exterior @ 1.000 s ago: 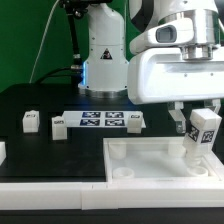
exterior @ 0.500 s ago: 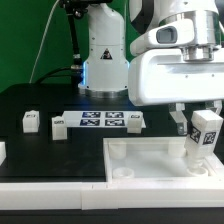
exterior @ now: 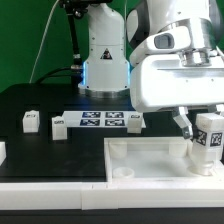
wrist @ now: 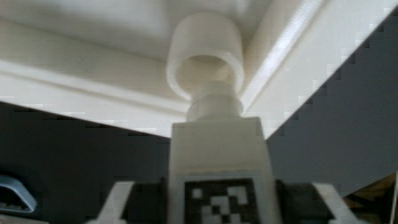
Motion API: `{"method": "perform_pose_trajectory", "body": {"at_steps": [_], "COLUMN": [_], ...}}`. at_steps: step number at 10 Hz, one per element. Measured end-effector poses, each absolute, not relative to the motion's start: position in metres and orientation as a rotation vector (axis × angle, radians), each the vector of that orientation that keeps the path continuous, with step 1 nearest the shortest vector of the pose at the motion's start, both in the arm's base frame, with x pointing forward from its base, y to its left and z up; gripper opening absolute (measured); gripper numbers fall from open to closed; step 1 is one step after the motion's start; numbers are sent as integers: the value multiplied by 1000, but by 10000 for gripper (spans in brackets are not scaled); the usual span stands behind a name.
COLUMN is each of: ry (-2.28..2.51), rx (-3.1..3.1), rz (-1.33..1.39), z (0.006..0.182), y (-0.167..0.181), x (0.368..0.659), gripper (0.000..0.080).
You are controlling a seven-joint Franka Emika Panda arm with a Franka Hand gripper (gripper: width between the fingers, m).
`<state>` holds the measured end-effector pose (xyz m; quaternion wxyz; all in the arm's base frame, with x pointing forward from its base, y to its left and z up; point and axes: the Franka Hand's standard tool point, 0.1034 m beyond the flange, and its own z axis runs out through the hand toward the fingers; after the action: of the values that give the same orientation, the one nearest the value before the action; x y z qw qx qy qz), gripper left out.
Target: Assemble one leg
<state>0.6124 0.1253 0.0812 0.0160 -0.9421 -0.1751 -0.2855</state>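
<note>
Claw [exterior: 204, 126] clenched on the leg [exterior: 208, 140], pinching its upper part from both sides. The leg's square tag faces the exterior camera. Leg hangs nearly upright, straight below the claw. Its lower end is down inside the tray [exterior: 140, 149], at the tray's end on the exterior view's right.

Wrist view: the leg's round tip [wrist: 206, 62] points at a round socket in the tray's corner. Touching or not, cannot tell.

Another round socket [exterior: 124, 172] in the tray's near corner, well apart from the claw, toward the exterior view's left.

Behind the tray, on the black table [exterior: 50, 150]:
- marker board [exterior: 100, 121], lying flat
- first small block [exterior: 135, 121], just beside the board's end nearest the claw
- second block [exterior: 58, 126] at the board's other end
- third block [exterior: 31, 121], farthest out
</note>
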Motion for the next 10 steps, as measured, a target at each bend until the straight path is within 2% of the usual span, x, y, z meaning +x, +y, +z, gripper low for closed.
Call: {"method": "perform_pose_trajectory", "body": {"at_steps": [6, 10], "ry": [-561, -580], "rx": [-2944, -2941], "rz": [-851, -859], "z": [85, 75], "y": [124, 120], "x": [607, 600], "gripper": [290, 290]}}
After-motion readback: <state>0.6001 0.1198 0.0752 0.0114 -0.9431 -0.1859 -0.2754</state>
